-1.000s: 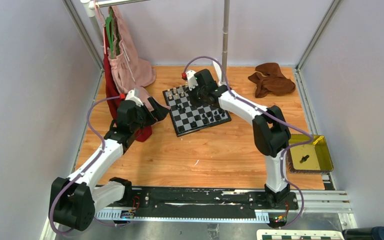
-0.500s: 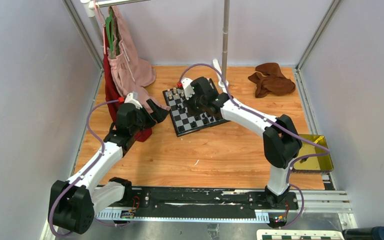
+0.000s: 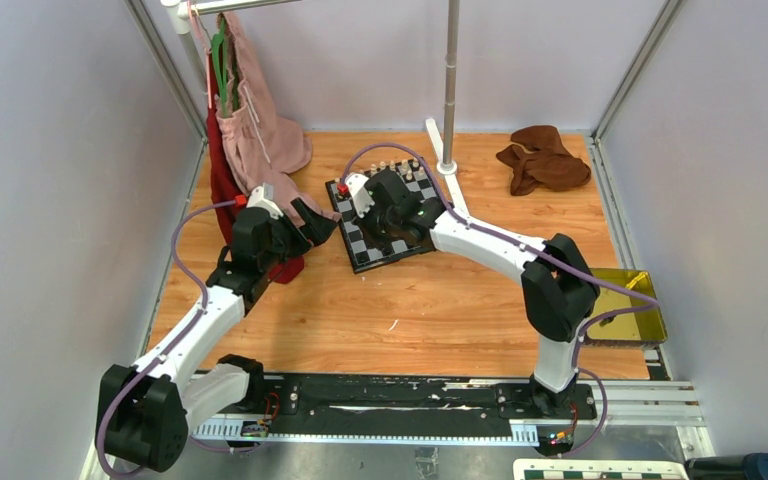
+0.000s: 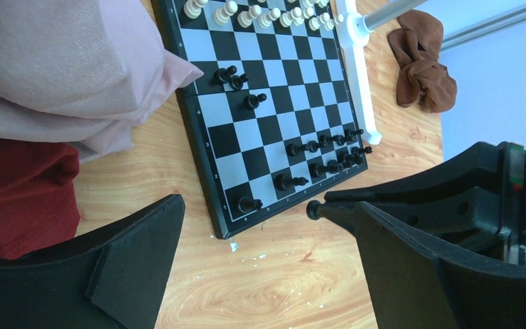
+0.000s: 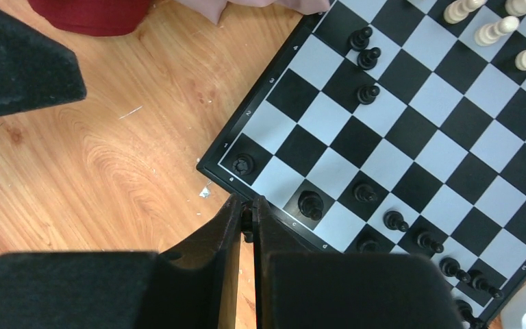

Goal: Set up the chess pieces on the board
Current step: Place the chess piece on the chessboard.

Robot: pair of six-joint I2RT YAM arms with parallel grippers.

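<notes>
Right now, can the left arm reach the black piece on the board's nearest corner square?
Probably yes: left gripper open just off the corner piece, but the right gripper, pinching a pawn, hovers alongside.

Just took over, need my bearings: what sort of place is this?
Probably a robot test cell in a lab: a wooden tabletop boxed in by plain walls and metal posts, two arms bolted to a rail.

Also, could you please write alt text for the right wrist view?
The right gripper, shut on what seems a small black piece, hangs just off a corner of the board. Black pieces stand on the nearer squares, cream pieces at the far edge; wooden table lies to the left.
</notes>
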